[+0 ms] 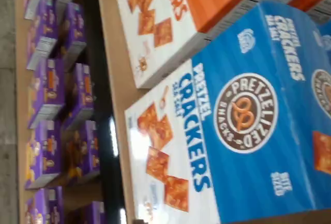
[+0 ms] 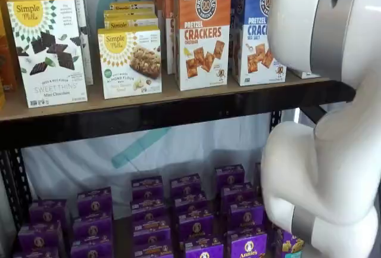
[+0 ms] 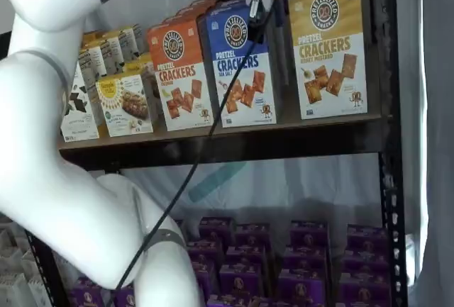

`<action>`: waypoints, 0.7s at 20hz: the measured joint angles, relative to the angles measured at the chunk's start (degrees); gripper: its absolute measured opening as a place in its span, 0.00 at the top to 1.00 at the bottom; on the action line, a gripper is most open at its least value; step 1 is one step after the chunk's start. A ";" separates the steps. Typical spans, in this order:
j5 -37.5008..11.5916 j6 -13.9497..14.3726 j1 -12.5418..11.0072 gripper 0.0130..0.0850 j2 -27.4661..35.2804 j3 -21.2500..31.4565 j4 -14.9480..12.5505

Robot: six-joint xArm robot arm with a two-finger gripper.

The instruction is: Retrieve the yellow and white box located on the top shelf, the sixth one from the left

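Blue box (image 1: 258, 120) fills most of the wrist view, with the orange box (image 1: 170, 17) beside it. No yellow carton shows there, so the camera is aimed one place short of the target.

The yellow box (image 3: 328, 48) stands upright on the top shelf (image 3: 234, 140), its long axis vertical and its printed face turned outward. It is the last carton before the black upright (image 3: 386, 108) at the end of the rack. A narrow gap separates it from the blue box, its only near neighbour. In a shelf view the white arm (image 2: 321, 151) hides all but a bottom corner of it.

The gripper (image 3: 261, 9) hangs from the top edge of a shelf view with a black cable (image 3: 213, 130) trailing down. It sits in front of the blue box's upper corner, on the side facing the yellow box. Only a dark shape shows, and I cannot tell whether the fingers are parted or closed. Nothing appears to be held in them.

The yellow box lies sideways from the fingers, toward the upright and at about the same height. The next move looks like a short lateral shift along the shelf before any reach inward. The blue box on one side and the upright on the other leave little room for the fingers.

Purple boxes (image 3: 305, 264) fill the lower level and play no part.
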 joint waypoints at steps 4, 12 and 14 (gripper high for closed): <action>-3.39 -0.46 0.70 0.00 0.23 0.40 0.79; -6.63 -1.22 2.22 0.00 4.31 -3.34 -0.59; -6.87 -1.26 2.49 0.00 5.57 -4.71 -1.01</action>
